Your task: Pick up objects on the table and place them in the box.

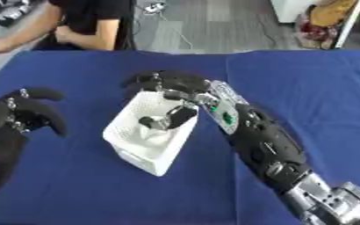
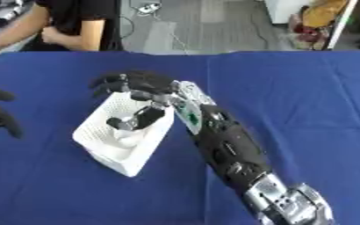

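A white perforated plastic box (image 1: 149,145) is sitting slightly askew near the middle of the desk, which is covered by a dark blue cloth (image 1: 306,88). The robot's right hand (image 1: 177,85) — black, on a long black forearm with silver joints running in from the lower right — is hovering over the box's far end, its fingers (image 1: 141,80) curling forward past the far rim and its thumb dipping down into the opening. Just beneath the thumb, inside the box, a small pale, rounded object (image 2: 125,139) is lying on the bottom; what it is cannot be made out, and the hand is not closing around it, so the curled fingers are holding nothing that shows. The left hand (image 1: 26,114) is held up above the left edge of the desk, well apart from the box, its black fingers bending over in a relaxed arc — empty.
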